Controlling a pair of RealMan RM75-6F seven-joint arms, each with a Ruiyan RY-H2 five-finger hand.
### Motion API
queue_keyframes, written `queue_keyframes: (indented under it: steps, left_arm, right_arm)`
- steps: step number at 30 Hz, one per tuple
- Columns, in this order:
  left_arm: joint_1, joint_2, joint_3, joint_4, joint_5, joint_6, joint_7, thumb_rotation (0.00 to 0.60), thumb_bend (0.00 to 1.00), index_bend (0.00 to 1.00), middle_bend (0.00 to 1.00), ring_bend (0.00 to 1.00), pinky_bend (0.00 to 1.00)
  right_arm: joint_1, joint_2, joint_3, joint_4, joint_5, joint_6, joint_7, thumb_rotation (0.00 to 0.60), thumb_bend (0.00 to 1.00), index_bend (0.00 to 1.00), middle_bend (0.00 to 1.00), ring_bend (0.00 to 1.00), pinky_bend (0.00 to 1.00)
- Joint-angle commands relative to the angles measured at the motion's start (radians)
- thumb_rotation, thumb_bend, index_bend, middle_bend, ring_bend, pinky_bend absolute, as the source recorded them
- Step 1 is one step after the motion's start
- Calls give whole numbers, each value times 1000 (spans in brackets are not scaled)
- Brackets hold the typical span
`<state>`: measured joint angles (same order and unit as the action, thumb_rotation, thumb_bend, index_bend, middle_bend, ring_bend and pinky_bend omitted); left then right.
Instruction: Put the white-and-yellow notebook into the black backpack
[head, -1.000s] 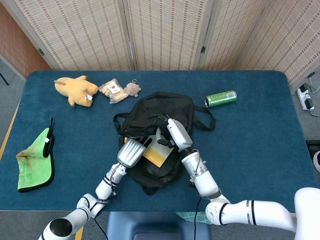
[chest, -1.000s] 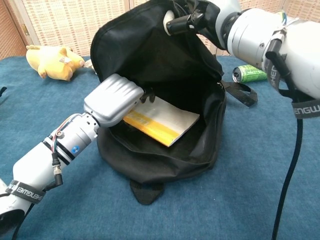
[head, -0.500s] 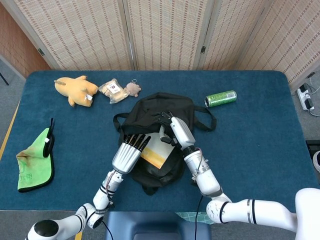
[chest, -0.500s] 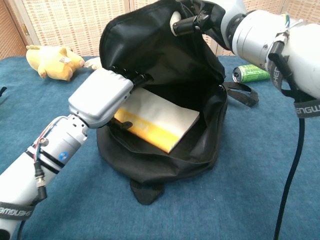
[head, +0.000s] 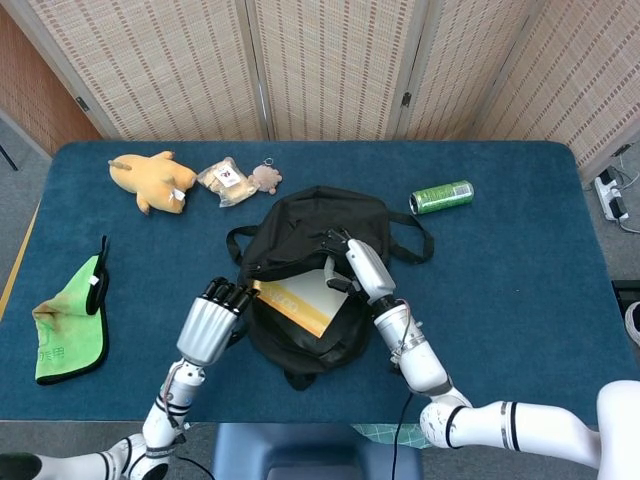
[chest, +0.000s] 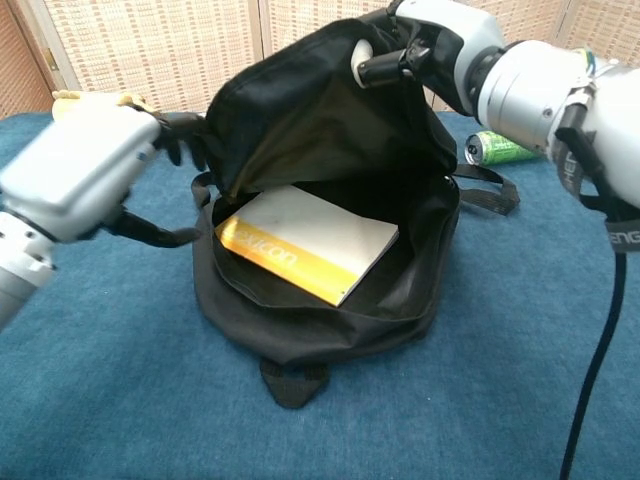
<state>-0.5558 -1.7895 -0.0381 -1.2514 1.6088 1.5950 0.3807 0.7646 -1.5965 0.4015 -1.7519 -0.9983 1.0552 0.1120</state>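
Notebook (chest: 305, 243) lies inside backpack (chest: 330, 120), apart from left hand's fingers (chest: 180, 135).

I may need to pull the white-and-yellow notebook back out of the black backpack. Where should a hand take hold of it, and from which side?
Probably the yellow spine edge of the white-and-yellow notebook, reached from the front through the mouth of the black backpack. The notebook lies flat with that edge nearest the opening, while the right hand holds the flap up over its far end.

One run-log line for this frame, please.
notebook: inside open backpack | left hand: beside bag, holds nothing | right hand: holds flap up | step: insertion looks done
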Motion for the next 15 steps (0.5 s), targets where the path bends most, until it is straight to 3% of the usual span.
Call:
queue_keyframes:
  steps: [1, 3, 5, 6, 8, 9, 11, 13, 15]
  left_arm:
    - [60, 132, 5, -139, -26, 11, -47, 600, 58, 401, 493, 470, 391]
    - [77, 186, 4, -186, -37, 7, -42, 600, 58, 402, 495, 470, 392]
    - [93, 230, -1, -219, -54, 1, -42, 600, 58, 401, 496, 471, 392]
    - [100, 247, -4, -230, -65, -4, -47, 600, 58, 401, 496, 471, 391]
    - [110, 277, -13, -242, -91, -20, -54, 600, 58, 398, 494, 471, 385]
    - [114, 296, -19, -248, -111, -35, -56, 600, 58, 396, 493, 470, 382]
    - [122, 325, -30, -260, -146, -60, -59, 600, 58, 390, 488, 469, 374]
    - [132, 354, -42, -268, -186, -85, -70, 600, 58, 384, 480, 465, 368]
    - [143, 371, -59, -257, -228, -101, -79, 600, 58, 380, 473, 459, 365]
  right_arm:
    - [-24, 21, -44, -13, -59, -7, 13, 600, 840, 559, 266, 110, 190]
    - [-35, 43, -80, -23, -102, -21, 11, 600, 795, 519, 256, 102, 187]
    - [-43, 77, -119, -35, -146, -47, 5, 600, 645, 436, 223, 71, 158]
    - [-46, 95, -140, -42, -165, -62, 1, 600, 523, 372, 191, 47, 130]
    - [-50, 132, -174, -54, -198, -89, -11, 600, 208, 150, 85, 3, 39]
    - [-54, 153, -192, -63, -219, -97, -20, 598, 148, 89, 57, 0, 20]
    - [-65, 182, -214, -75, -255, -92, -31, 567, 64, 6, 12, 0, 0]
    - [-83, 214, -229, -90, -300, -67, -35, 522, 40, 0, 0, 0, 0]
    - [-106, 246, -234, -104, -336, -31, -21, 518, 38, 0, 0, 0, 0]
